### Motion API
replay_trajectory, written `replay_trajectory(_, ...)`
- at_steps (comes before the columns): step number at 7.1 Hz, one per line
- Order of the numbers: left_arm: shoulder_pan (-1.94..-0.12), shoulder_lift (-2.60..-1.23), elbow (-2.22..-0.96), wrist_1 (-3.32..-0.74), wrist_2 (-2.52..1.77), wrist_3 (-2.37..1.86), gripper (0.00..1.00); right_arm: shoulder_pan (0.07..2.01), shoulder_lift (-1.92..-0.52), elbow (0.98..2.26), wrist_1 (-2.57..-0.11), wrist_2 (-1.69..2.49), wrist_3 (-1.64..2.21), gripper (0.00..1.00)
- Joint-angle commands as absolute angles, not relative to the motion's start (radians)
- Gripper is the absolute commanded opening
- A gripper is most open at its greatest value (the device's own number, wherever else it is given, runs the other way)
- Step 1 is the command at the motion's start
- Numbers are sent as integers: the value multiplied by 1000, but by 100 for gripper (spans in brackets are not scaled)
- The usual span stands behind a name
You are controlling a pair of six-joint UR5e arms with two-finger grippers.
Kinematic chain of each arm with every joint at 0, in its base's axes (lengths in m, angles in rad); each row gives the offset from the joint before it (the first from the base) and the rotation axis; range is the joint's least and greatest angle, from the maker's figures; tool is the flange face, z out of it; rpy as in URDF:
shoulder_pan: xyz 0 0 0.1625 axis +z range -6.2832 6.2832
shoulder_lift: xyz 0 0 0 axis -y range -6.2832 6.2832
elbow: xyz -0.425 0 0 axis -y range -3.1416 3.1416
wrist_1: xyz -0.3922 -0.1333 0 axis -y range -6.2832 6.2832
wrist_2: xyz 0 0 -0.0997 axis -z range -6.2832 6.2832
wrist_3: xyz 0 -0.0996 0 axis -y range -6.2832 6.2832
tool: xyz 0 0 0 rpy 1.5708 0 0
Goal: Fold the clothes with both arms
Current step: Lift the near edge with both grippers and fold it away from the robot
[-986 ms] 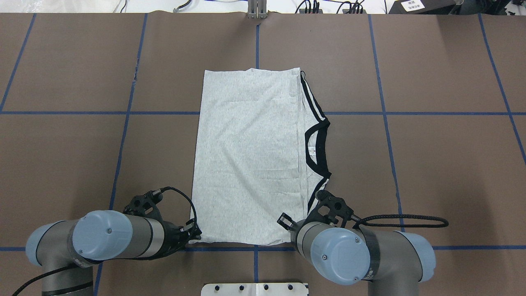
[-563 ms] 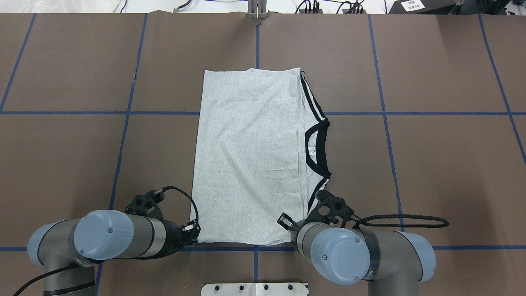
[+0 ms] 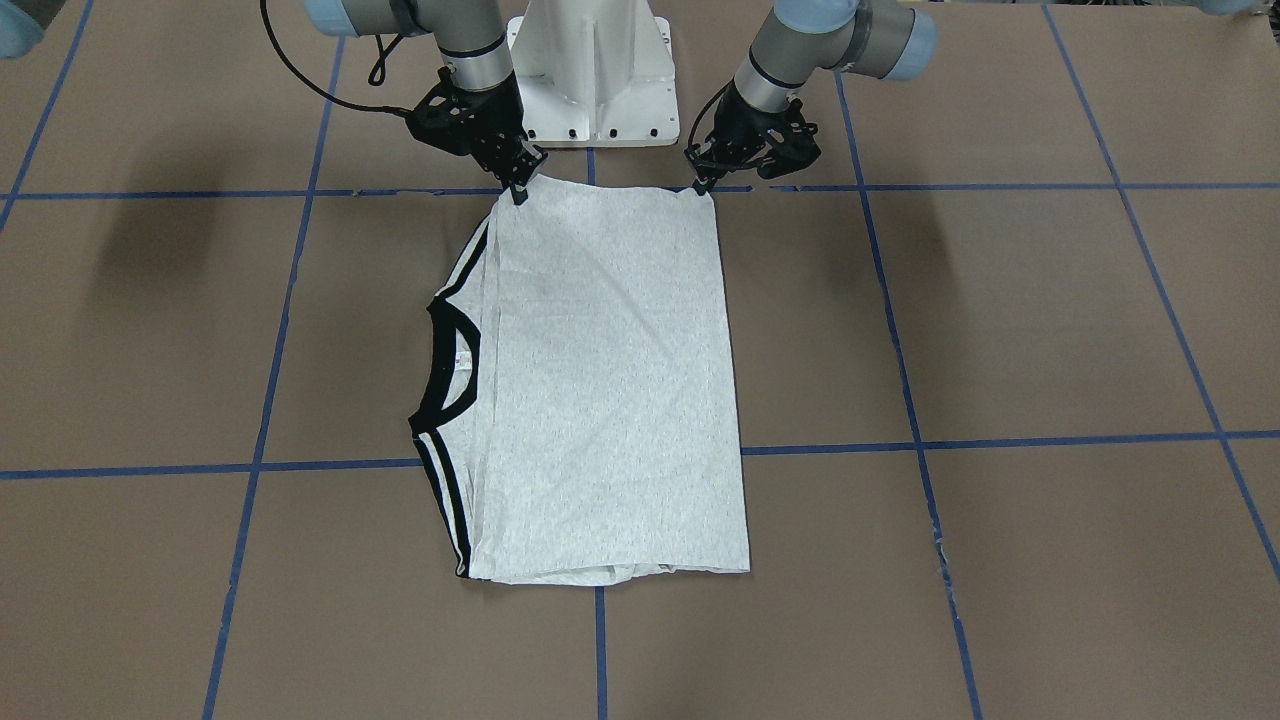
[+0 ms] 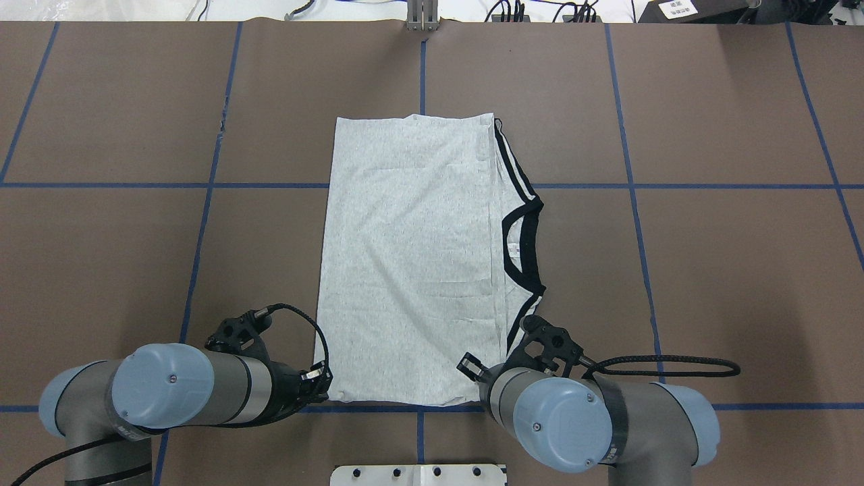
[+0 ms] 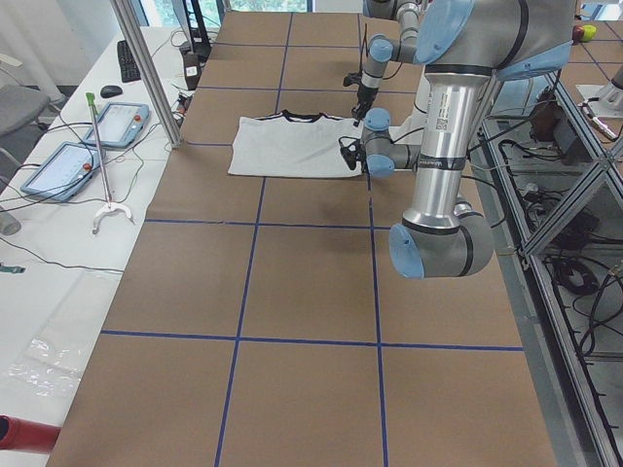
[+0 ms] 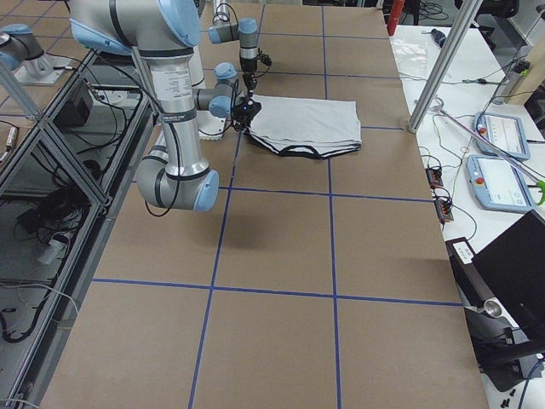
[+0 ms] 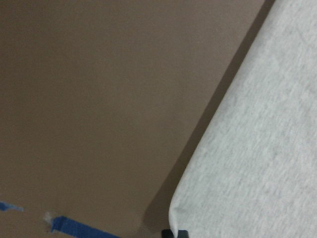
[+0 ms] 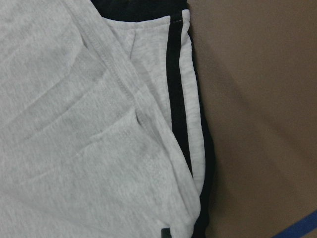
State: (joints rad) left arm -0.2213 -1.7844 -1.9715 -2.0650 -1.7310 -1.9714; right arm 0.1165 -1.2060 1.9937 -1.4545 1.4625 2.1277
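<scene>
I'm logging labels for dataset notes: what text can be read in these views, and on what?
Nothing is legible.
White label on the black box, overhead view's top right: too small.
Neck tag inside the T-shirt collar: blurred.
Printing on the left arm: too small.

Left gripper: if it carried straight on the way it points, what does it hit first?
Probably the T-shirt: the left gripper points steeply down at its near corner, tips at the hem edge, table directly beneath. Whether they already touch is unclear.
</scene>
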Motion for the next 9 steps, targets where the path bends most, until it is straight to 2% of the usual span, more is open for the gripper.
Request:
replay_trajectory(1,-216,-1779,-2143,-1961,-1733,-1988,0,43,-1253,2098,-1456,1459,2236,0)
replay_trajectory(3,-209,-1789,-2250,-1864,-1777,-2008,0,54,-1259,2178,-1456,1457,2279,0)
replay_trajectory(4,-248,-1811,-2246,-1864,-1785,-1996,0,96,-1255,2174,-1454,1457,2279,0)
replay_trajectory(6,-414,-1958,-2138,-1861,-1789,-1922,0,260,-1235,2164,-1448,1482,2269,0)
replay_trajectory(9,-576,-2050,-2010,-1868,-1792,-1778,0,429,-1116,2004,-1443,1578,2221,0)
